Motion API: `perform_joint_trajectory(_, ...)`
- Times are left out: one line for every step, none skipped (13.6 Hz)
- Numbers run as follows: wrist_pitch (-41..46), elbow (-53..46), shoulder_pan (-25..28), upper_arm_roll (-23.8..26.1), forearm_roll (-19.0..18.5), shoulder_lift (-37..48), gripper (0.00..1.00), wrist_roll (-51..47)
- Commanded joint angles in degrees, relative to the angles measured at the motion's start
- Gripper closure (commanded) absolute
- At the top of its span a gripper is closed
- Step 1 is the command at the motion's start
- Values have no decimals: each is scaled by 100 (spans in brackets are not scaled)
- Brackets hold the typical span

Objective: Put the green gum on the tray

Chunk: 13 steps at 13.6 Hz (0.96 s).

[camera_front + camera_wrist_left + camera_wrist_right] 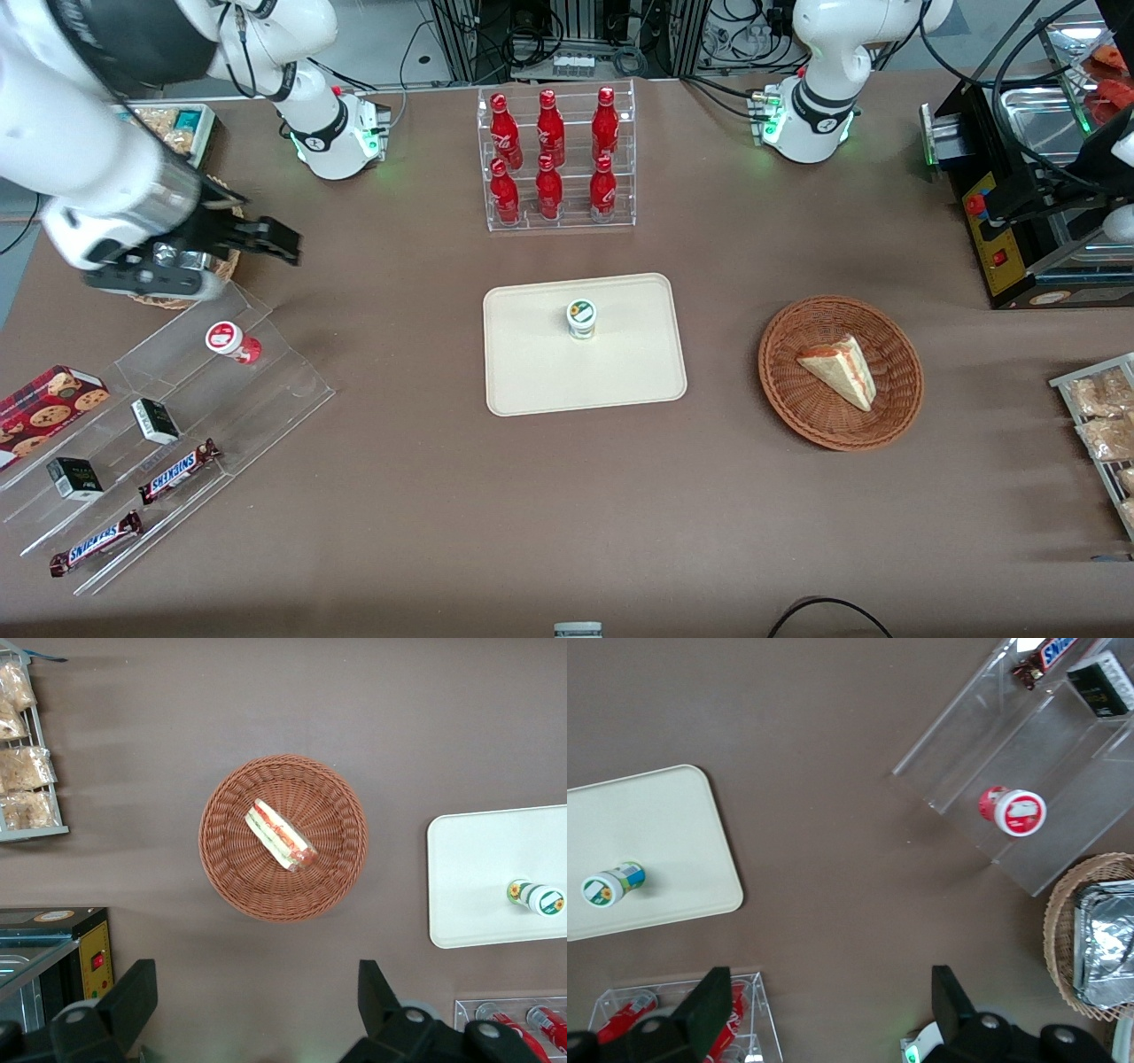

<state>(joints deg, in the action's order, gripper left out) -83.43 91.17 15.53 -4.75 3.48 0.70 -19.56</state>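
Observation:
The green gum (581, 319), a green and white canister with a white lid, stands upright on the beige tray (620, 372) near its middle. It also shows in the right wrist view (611, 884) on the tray (664, 842), and in the left wrist view (536, 897) on the tray (478, 868). My gripper (283, 244) is open and empty. It hangs high over the working arm's end of the table, well away from the tray, above the clear stepped display. In the right wrist view the gripper (830, 1001) has bare table between its fingers.
A red-and-white canister (232, 341) stands on the clear stepped display (266, 390) with Snickers bars (180, 470) and small black boxes. A wicker basket holding a foil pan (1107, 943) is beside it. A rack of red bottles (556, 159) stands farther from the camera than the tray. A sandwich basket (840, 372) lies toward the parked arm's end.

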Motion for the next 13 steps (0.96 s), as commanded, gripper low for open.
perform_joint_trajectory(73, 16, -943, 543, -49, 62, 0, 469)
perform_joint_trajectory(72, -20, -1295, 754, -49, 44, 0, 584)
perform_joint_trajectory(81, -20, -1560, 904, -49, 35, 0, 655)
perform_joint_trajectory(73, -20, -1649, 923, -49, 27, 0, 743)
perform_joint_trajectory(72, -20, -1694, 914, -67, 9, 0, 917)
perform_joint_trajectory(12, -20, -1738, 888, -102, -8, 0, 1250)
perform_joint_trajectory(11, -29, -1738, 853, -94, -52, 0, 1445)
perform_joint_trajectory(11, -29, -1677, 679, -85, -61, 0, 1473)
perform_joint_trajectory(11, -29, -1563, 494, -32, -70, 0, 1482)
perform_joint_trajectory(11, -38, -1458, 353, -49, -88, 0, 1482)
perform_joint_trajectory(11, -38, -1335, 265, -84, -88, 0, 1473)
perform_joint_trajectory(11, -38, -1308, 255, -93, -88, 0, 1447)
perform_joint_trajectory(11, -38, -1307, 255, -102, -88, 0, 1438)
